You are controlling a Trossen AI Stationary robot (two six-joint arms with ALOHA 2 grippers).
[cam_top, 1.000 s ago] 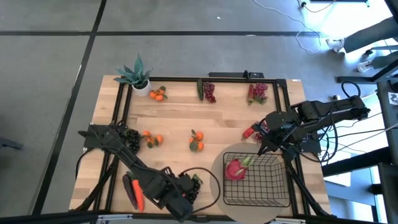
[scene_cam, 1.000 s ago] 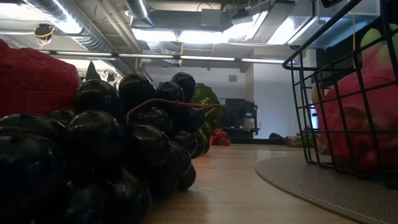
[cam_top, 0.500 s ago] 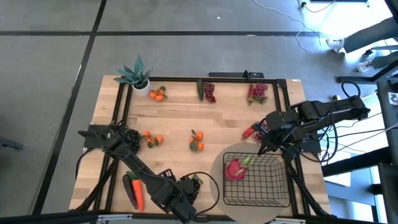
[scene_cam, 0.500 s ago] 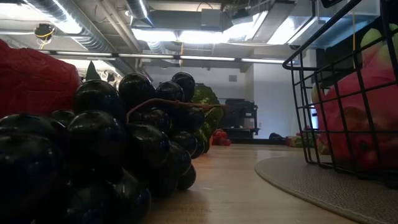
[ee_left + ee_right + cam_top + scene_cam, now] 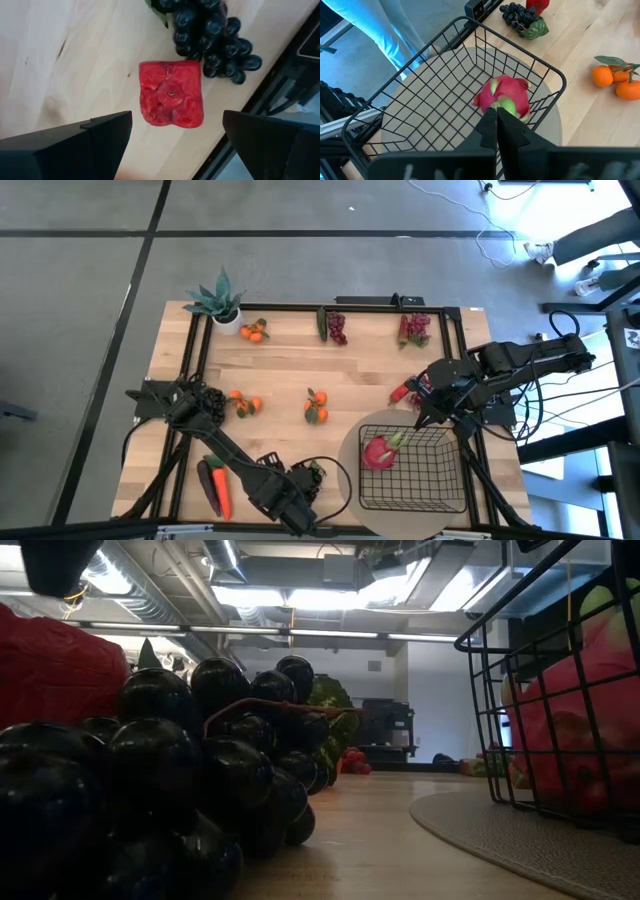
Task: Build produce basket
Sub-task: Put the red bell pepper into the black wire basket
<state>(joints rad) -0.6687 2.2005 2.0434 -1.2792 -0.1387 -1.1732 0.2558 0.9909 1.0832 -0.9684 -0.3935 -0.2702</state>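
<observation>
At the lower left of the high view, the left gripper (image 5: 300,502) hangs low over the table's near edge, just beside a dark grape bunch (image 5: 314,476). A carrot (image 5: 222,492) and a dark eggplant (image 5: 206,486) lie side by side further left. The wire basket (image 5: 445,492) sits on a round beige mat (image 5: 347,452) at lower right, a pink dragon fruit (image 5: 378,452) inside its left end. The right gripper (image 5: 430,412) hovers at the basket's upper rim, well apart from the grapes. Tangerine clusters (image 5: 243,404) dot mid-table; a potted plant (image 5: 220,302) stands upper left.

Low view: the dark grapes (image 5: 150,790) fill the left foreground; a red lump (image 5: 55,675) sits behind them; the basket wall (image 5: 530,690) with the dragon fruit (image 5: 585,710) is at right. A room with ceiling lights and ducts shows beyond.

Left wrist view: fingers spread wide, one dark pad (image 5: 75,145) at lower left, the other at lower right. Centred in the gap is a squarish red fruit, a bell pepper, stem end up, touching the grapes (image 5: 210,35) beyond it. Pale wood grain underneath.

Right wrist view: fingers pressed together, empty, their tip (image 5: 495,131) above the dragon fruit (image 5: 502,100) in the basket (image 5: 420,70).

Judgement: the left arm is nearer; a straight descent should straddle the red fruit, though the grapes crowd its far side.
</observation>
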